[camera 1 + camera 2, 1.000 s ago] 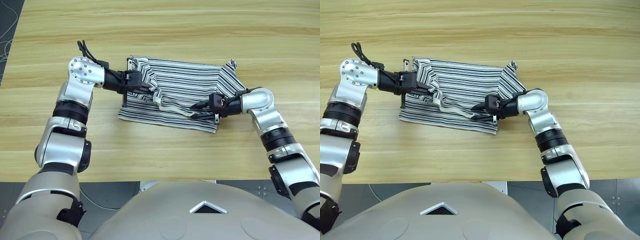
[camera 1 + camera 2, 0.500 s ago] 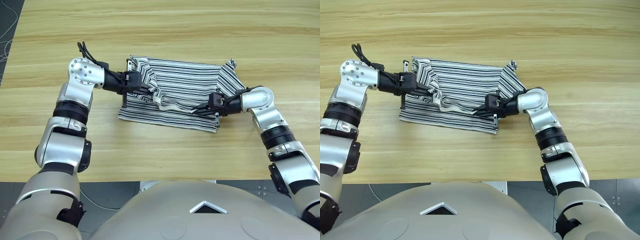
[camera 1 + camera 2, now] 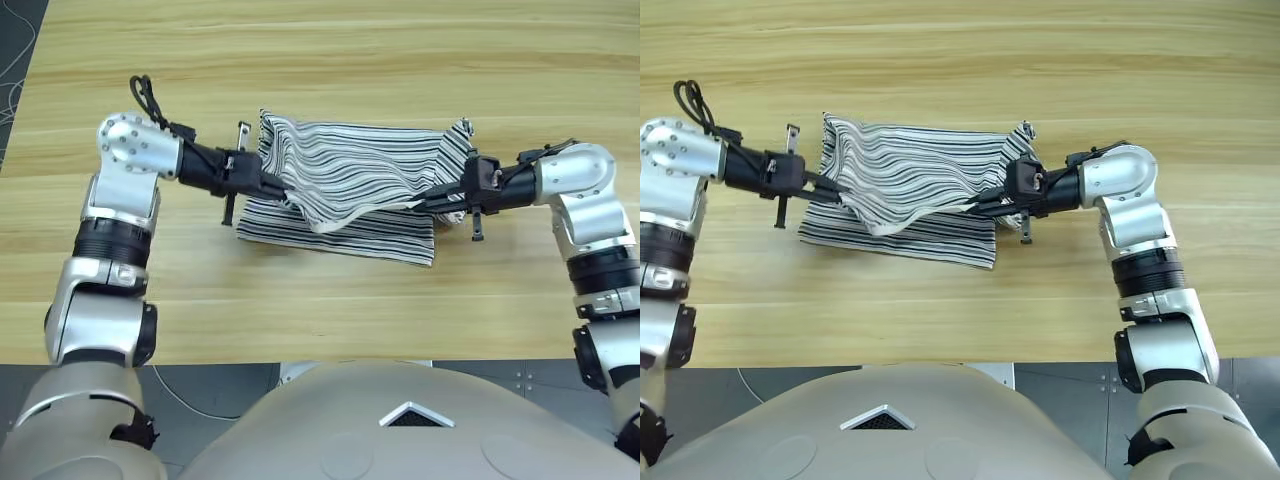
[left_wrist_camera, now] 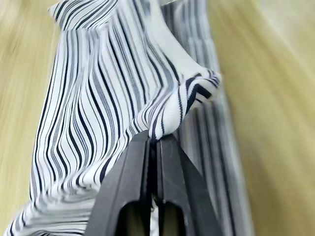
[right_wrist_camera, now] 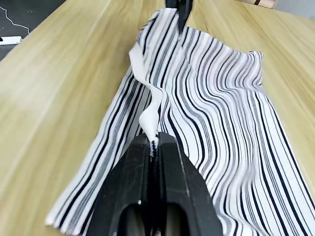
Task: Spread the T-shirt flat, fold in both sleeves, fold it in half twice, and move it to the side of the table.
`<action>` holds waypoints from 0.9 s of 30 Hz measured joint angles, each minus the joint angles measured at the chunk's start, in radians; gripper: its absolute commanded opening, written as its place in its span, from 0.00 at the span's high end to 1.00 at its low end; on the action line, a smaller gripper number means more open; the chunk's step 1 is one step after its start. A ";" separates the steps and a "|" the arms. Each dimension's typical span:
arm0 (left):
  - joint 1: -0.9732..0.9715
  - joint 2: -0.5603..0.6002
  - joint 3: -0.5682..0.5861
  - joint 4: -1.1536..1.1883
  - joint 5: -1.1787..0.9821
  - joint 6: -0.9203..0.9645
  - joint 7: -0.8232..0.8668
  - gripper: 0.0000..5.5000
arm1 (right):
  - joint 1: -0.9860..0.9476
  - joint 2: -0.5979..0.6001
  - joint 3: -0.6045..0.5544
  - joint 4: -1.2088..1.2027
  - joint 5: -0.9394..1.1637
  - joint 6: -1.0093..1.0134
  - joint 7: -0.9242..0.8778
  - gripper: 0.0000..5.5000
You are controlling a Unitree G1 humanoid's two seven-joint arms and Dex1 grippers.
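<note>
Left eye view, T-shirt (image 3: 350, 172) edge raised, table (image 3: 330, 60) around

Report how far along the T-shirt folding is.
Done: the T-shirt lies as a rectangle, sleeves not yet folded in. In hand: left gripper and right gripper each pinch its upper layer, raised over the lower one. Left: finish folding, move it to the side of the table.
</note>
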 measured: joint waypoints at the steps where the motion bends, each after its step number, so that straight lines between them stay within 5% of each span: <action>1: 0.052 0.037 0.004 -0.110 -0.027 0.018 -0.007 0.98 | 0.027 -0.030 -0.005 -0.037 0.003 0.015 0.012 0.98; 8: 0.294 0.292 0.067 -0.648 -0.295 0.150 -0.079 0.98 | 0.194 -0.195 0.011 -0.268 0.035 0.098 0.096 0.98; 19: 0.308 0.432 0.052 -0.663 -0.506 0.165 -0.081 0.98 | 0.269 -0.355 0.019 -0.450 0.177 0.204 0.168 0.98; 23: 0.158 0.350 0.027 -0.462 -0.270 0.117 -0.023 0.98 | 0.115 -0.224 0.016 -0.293 0.067 0.120 0.024 0.98; 27: -0.056 0.295 -0.056 -0.211 0.169 0.028 0.292 0.98 | -0.067 -0.129 0.054 -0.082 -0.125 -0.025 -0.188 0.98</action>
